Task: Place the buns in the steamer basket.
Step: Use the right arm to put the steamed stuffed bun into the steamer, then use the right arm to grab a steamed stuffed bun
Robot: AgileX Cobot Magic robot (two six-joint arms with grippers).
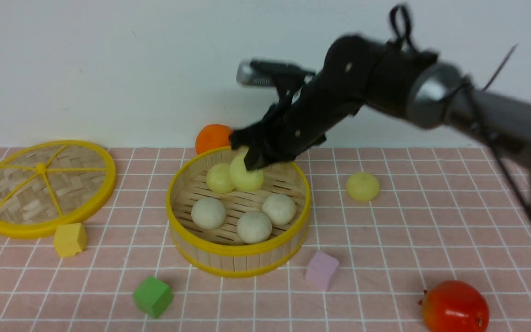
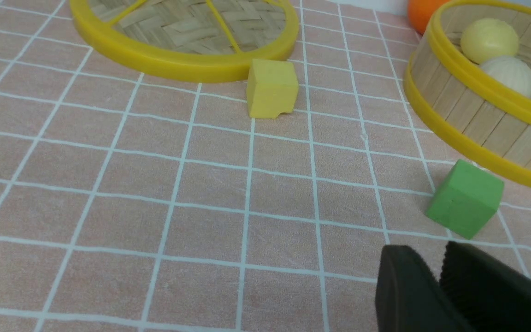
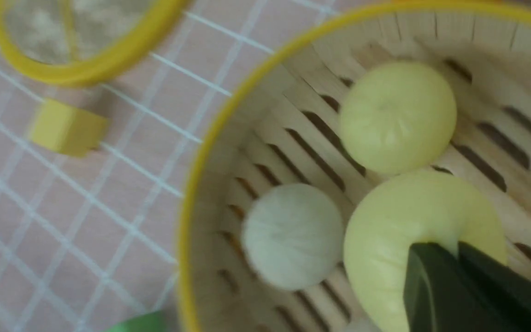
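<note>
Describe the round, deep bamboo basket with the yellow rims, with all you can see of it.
The round, deep bamboo steamer basket has pale, wood-like upright slats for its wall, smooth yellow rims at top and bottom, and a floor of slats with dark slots between. It sits upright and open-topped on the tiled-look surface, right of the flat woven disc with yellow spokes. Three off-white dome-shaped buns and a pale yellow one rest on its floor; another yellow bun is at the right gripper's fingertips, inside its rim.

The front view looks forward and down from between the arms across the whole basket (image 1: pixel 240 251); the left wrist's looks low across the tiles, sharing the disc (image 1: pixel 39 221) and basket edge, while the right wrist's peers down close over the basket.
</note>
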